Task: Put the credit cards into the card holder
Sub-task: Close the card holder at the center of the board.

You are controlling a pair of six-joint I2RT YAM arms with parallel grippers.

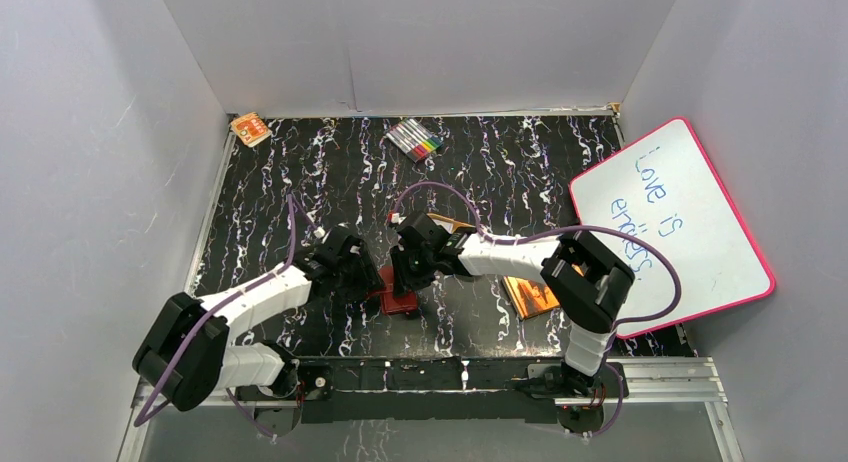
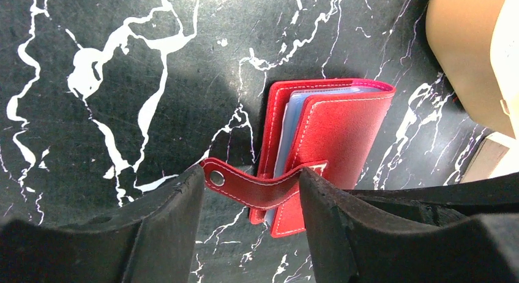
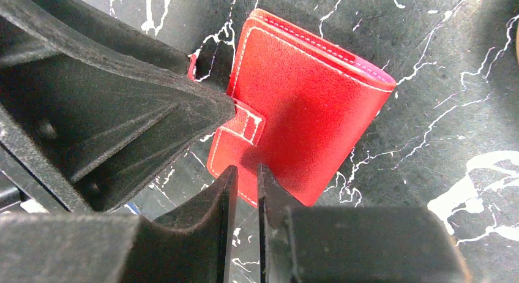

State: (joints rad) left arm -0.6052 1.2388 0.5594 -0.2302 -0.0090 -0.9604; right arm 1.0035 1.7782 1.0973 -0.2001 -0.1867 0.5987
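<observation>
Lying almost shut on the black table (image 2: 122, 50), the wallet (image 2: 333, 136) sat between the 2 grippers, near the front edge. Its snap tab (image 2: 257, 188) was undone and stuck out sideways. Pale-blue sleeves (image 2: 292, 114) showed between the covers. The left gripper (image 2: 250, 176) stood open over the wallet's tab side, 1 finger at each end of the tab. The right gripper (image 3: 245, 173) was at the wallet's opposite corner with its jaws almost together, only a thin slit between them. I could not tell if they pinched the cover edge. No loose card could be made out with certainty.

The wallet looked light, and its covers seemed soft and springy, so I judged it would slide or fold shut if only 1 side was held. The tab and the free cover edge seemed the best places to take hold. The sleeves looked glossy and thin, probably slippery for a card. There was open table beyond the wallet. An orange-brown book (image 1: 530, 294) lay to its right, well apart.
</observation>
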